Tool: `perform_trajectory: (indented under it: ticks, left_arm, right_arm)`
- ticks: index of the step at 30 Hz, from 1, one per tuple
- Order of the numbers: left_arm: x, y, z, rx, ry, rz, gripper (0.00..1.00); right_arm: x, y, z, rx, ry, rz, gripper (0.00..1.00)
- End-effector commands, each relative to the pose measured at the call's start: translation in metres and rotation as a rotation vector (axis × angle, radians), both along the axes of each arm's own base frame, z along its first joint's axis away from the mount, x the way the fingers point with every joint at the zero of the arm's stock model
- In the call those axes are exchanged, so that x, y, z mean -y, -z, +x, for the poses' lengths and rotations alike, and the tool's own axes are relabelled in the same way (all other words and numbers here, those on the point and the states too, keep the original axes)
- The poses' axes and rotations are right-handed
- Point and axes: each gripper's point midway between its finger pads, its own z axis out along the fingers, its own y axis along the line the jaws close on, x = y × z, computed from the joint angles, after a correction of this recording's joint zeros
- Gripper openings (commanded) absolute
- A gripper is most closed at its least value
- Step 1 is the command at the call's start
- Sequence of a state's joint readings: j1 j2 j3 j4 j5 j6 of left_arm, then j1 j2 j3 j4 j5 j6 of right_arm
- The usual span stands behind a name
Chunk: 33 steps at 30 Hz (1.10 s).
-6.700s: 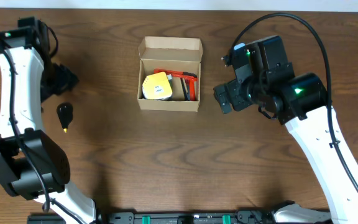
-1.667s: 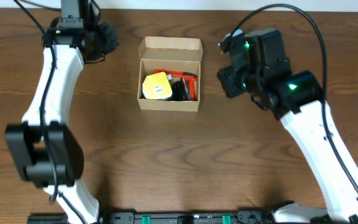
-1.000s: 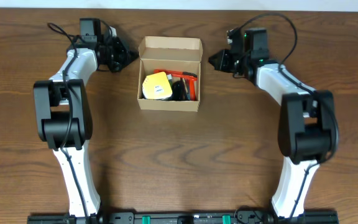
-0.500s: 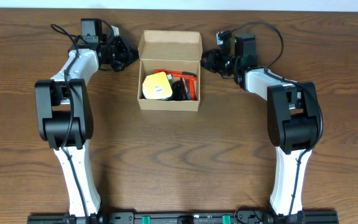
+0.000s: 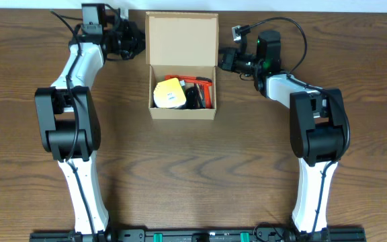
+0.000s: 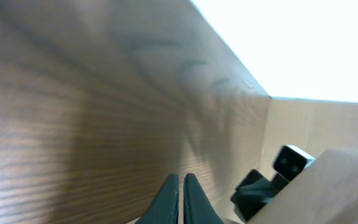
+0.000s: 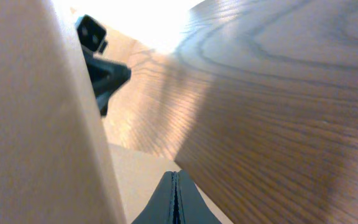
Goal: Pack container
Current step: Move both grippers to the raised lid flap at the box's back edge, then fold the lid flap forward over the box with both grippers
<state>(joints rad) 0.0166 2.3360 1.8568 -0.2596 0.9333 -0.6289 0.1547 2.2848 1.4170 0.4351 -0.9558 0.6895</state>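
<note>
The container (image 5: pixel 182 111) is a tan cardboard box at the table's middle back. It holds a yellow tape measure (image 5: pixel 168 93), a red tool (image 5: pixel 197 81) and a dark item (image 5: pixel 193 99). Its lid flap (image 5: pixel 182 37) stands open behind it, inner face showing. My left gripper (image 5: pixel 140 42) is shut, empty, just off the flap's left edge. My right gripper (image 5: pixel 222 59) is shut, empty, at the flap's right edge. In the left wrist view the shut fingertips (image 6: pixel 181 178) lie left of the flap (image 6: pixel 337 186). In the right wrist view the gripper (image 7: pixel 176 175) lies right of the flap (image 7: pixel 36 124).
Brown wooden table (image 5: pixel 193 175) all around. The table's back edge (image 5: pixel 314 11) runs close behind the flap and both grippers. Each wrist view catches the opposite gripper across the flap: the right one (image 6: pixel 272 180) and the left one (image 7: pixel 101 65).
The lid flap now reaches farther toward the back edge and shows more of its inner face. Both shut grippers have moved back along its sides.
</note>
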Motion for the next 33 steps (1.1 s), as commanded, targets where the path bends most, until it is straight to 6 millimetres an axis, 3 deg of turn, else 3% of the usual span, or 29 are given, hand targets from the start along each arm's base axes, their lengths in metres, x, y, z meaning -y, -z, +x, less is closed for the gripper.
perform_trajectory:
  ticks: [1, 8, 20, 25, 33]
  left_arm:
    - [0.008, -0.030, 0.002, 0.104, 0.078, -0.023, 0.06]
    - [0.010, -0.062, -0.005, 0.214, 0.133, 0.011, 0.06]
    - [0.010, -0.130, -0.042, 0.412, 0.239, 0.138, 0.06]
    - [0.004, -0.122, -0.066, 0.360, 0.271, 0.264, 0.06]
    - [-0.006, -0.097, -0.112, 0.219, 0.369, 0.432, 0.06]
  right_arm:
    - [0.001, -0.011, -0.008, 0.030, -0.082, 0.049, 0.02]
    - [0.010, -0.036, -0.005, 0.089, -0.141, 0.088, 0.02]
    - [0.004, -0.083, -0.015, 0.172, -0.255, 0.130, 0.02]
    - [0.000, -0.090, -0.024, 0.133, -0.277, 0.134, 0.01]
    - [-0.018, -0.080, -0.048, 0.058, -0.325, 0.093, 0.01]
